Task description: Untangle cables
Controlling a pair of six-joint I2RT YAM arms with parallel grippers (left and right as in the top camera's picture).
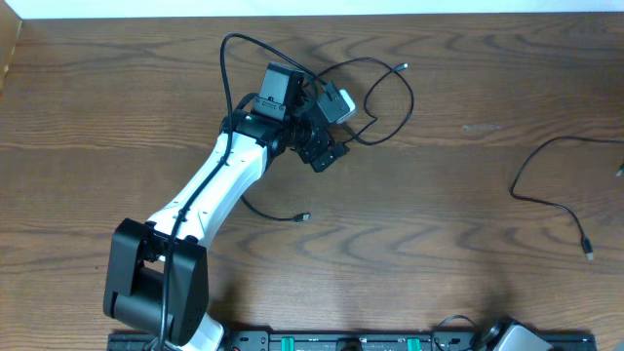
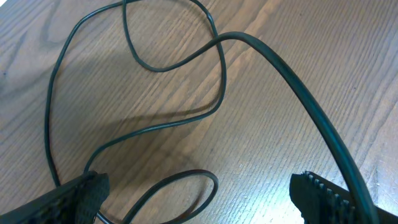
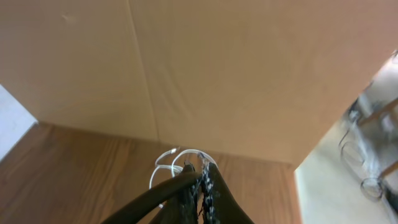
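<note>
Tangled black cables [image 1: 382, 97] lie in loops at the table's upper middle, one plug end [image 1: 403, 66] pointing up right and another [image 1: 304, 216] lying lower down. My left gripper [image 1: 327, 136] hovers over the tangle. In the left wrist view it [image 2: 202, 199] is open, with a small cable loop [image 2: 193, 183] on the wood between its fingers and a cable [image 2: 292, 87] passing close to the camera. A separate black cable [image 1: 546, 185] lies at the right. My right gripper [image 3: 202, 171] is shut and points mostly sideways, with a white cable [image 3: 165, 168] beyond its tips.
The right arm [image 1: 502, 336] shows only at the bottom edge of the overhead view. A brown cardboard wall [image 3: 217, 74] stands behind the wooden surface in the right wrist view. A black cord [image 3: 149, 196] runs along the right gripper's left finger.
</note>
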